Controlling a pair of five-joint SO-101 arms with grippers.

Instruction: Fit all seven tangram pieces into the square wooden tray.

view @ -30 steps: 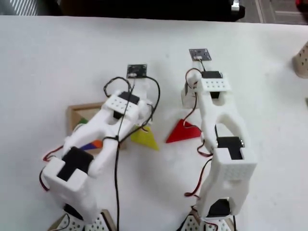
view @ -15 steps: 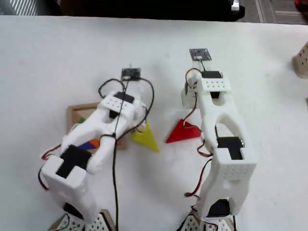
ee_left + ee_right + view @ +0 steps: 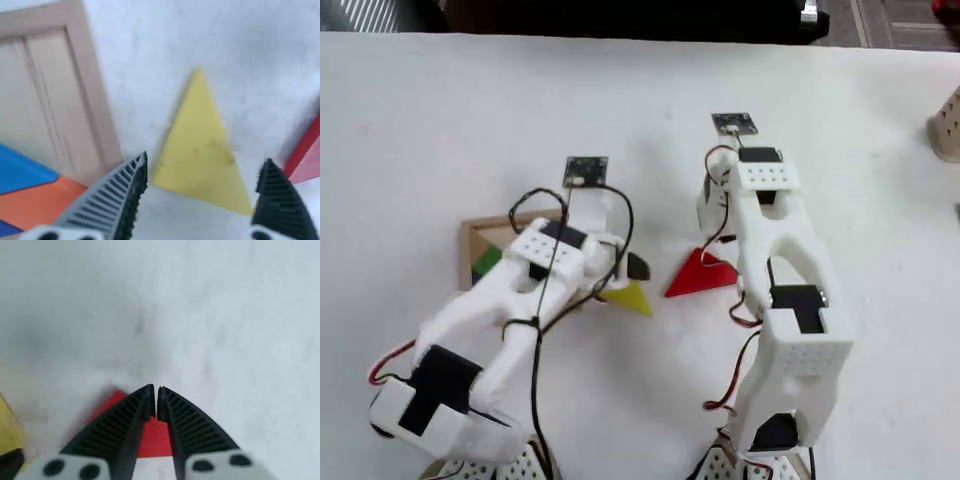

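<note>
Left gripper (image 3: 205, 160): jaws spread wide, nothing held. The yellow triangle (image 3: 197, 130) lies flat on the white table (image 3: 440, 120) between the two fingers, its broad end nearest the wrist and its point away from it. The grey ribbed finger (image 3: 120, 190) stands at one long edge and the black finger (image 3: 272, 192) off the far corner; I cannot tell if either touches the piece. Just outside the grey finger runs the rim of the wooden tray (image 3: 95, 100), near the triangle but apart from it. Inside the tray, close to that finger, sit an orange piece (image 3: 35, 205) and a blue piece (image 3: 20, 170), with bare floor beyond them. Outside the black finger, a little farther off, lies the red triangle (image 3: 307, 155). The right gripper (image 3: 156, 390) hangs over it with jaws closed and empty. Judgement: the step in hand is grasping the yellow triangle. To do it well, lower until the tips reach the table, then centre the fingers across the long edges so that closing does not spin the piece or squirt it out by its point. Keep the grey finger off the tray rim. Lift fully clear of the rim before carrying the piece over the bare floor.
</note>
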